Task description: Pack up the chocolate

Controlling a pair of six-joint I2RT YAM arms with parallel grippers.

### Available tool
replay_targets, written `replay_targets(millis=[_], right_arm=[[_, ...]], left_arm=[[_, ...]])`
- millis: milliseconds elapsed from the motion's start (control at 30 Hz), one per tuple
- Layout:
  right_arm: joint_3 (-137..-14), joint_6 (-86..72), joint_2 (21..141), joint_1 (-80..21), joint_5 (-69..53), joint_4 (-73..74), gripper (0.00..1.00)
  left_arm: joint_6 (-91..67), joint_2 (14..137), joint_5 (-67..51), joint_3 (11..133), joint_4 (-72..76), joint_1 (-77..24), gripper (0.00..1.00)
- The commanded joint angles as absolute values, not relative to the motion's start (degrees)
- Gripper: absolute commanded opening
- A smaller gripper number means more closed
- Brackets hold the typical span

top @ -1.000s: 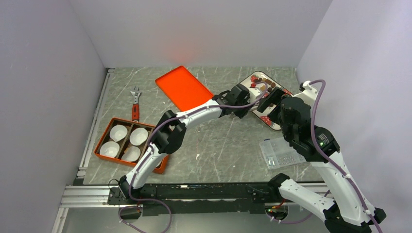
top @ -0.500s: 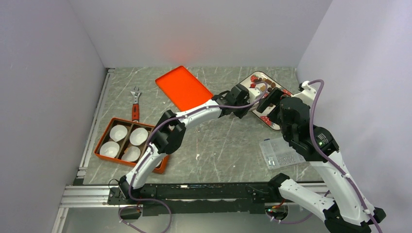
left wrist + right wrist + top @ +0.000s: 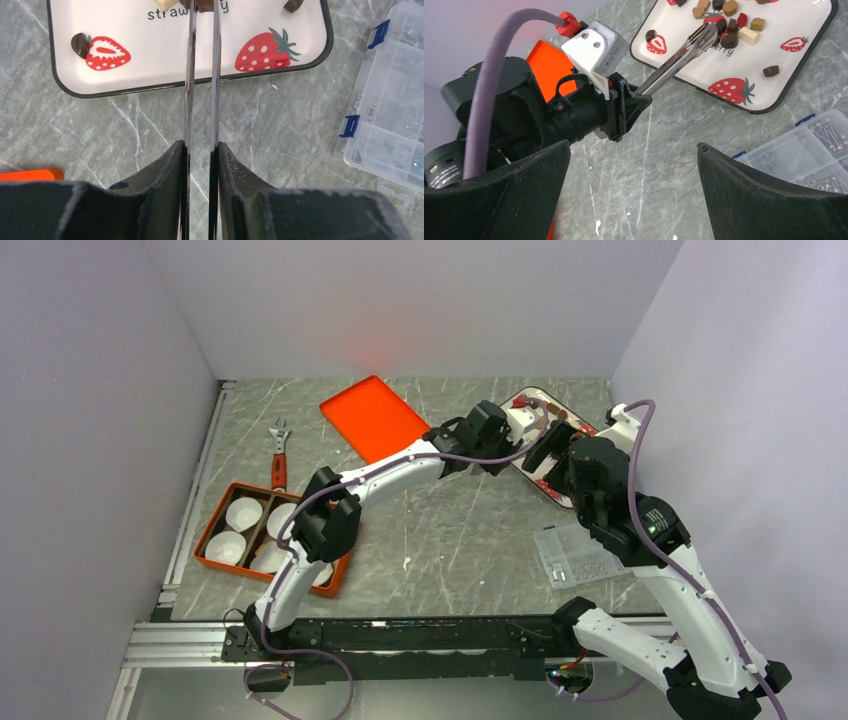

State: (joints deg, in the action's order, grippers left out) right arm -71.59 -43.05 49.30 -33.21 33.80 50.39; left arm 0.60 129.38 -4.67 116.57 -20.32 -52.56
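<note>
Several chocolate pieces [image 3: 727, 24], brown, dark and tan, lie on a white strawberry-print tray [image 3: 804, 30] at the back right [image 3: 553, 490]. My left gripper [image 3: 200, 145] is shut on metal tongs [image 3: 202, 75]; it also shows in the right wrist view [image 3: 634, 100]. The tongs reach over the tray's near rim [image 3: 165, 55]. Their tips [image 3: 705, 34] are among the pieces, with a brown piece [image 3: 204, 4] between them; I cannot tell if it is gripped. My right gripper [image 3: 634, 145] is open and empty above the table, near the tray.
An orange box [image 3: 214, 528] with white paper cups [image 3: 243, 512] sits front left. An orange lid [image 3: 375, 420] lies at the back, a wrench [image 3: 279, 455] to its left. A clear plastic organiser [image 3: 575, 555] lies in front of the tray [image 3: 390, 115].
My left arm has risen a little, with the tongs' tips over the tray among the chocolates. The right arm has hardly moved.
</note>
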Motion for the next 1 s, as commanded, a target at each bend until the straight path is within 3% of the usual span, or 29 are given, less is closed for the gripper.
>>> replay_targets(millis=[0, 567, 967], right_arm=[[-71.5, -41.9, 49.8, -33.5, 32.4, 47.0, 1.0], [-71.8, -38.0, 56.7, -31.7, 24.0, 40.0, 1.0], [-67.3, -34.4, 61.8, -17.3, 4.4, 36.8, 1.0]], left_arm=[[0.4, 122.5, -3.3, 114.9, -18.8, -53.2, 0.11], [-12.9, 95.9, 4.7, 86.2, -24.8, -47.0, 0.12], [-18.6, 76.5, 12.6, 73.1, -36.3, -42.1, 0.13]])
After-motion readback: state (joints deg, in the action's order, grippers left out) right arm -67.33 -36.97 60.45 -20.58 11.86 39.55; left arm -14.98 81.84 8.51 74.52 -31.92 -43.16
